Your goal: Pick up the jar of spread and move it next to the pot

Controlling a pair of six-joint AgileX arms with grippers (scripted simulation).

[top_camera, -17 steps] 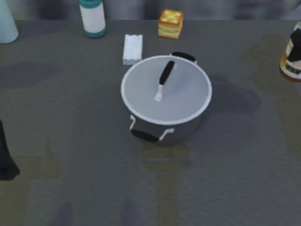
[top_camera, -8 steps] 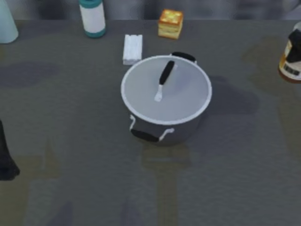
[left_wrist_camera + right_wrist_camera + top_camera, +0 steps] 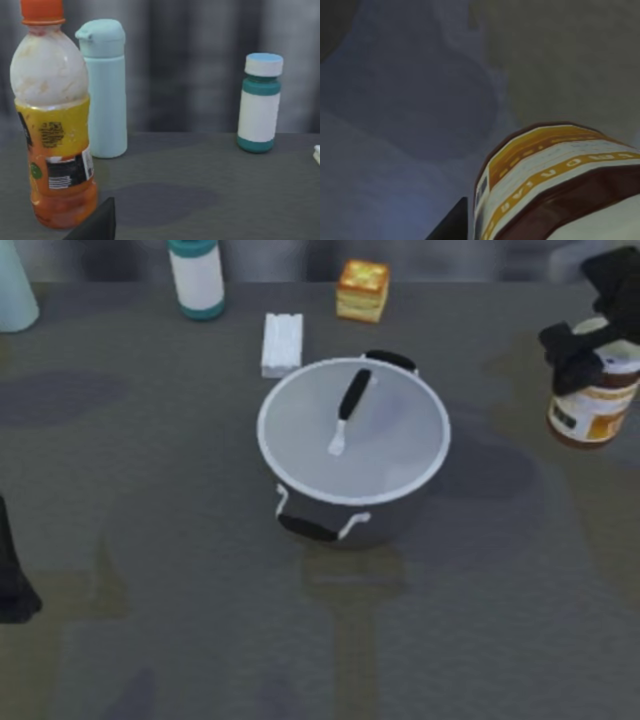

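The pot (image 3: 352, 455) sits at the table's (image 3: 150, 590) centre, lid on. Well to its right, the jar of spread (image 3: 592, 400) hangs tilted near the far right edge, the right gripper (image 3: 590, 340) clamped on its lid end. The left gripper (image 3: 12, 590) rests at the near left edge; whether its fingers are parted cannot be told.

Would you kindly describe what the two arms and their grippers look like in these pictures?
Both are plain black. The right gripper shows as chunky, blocky black links at the top view's right edge. The left arm is only a dark, angular shape at the left edge. No cables, markings or other colours are visible; finer detail cannot be made out.
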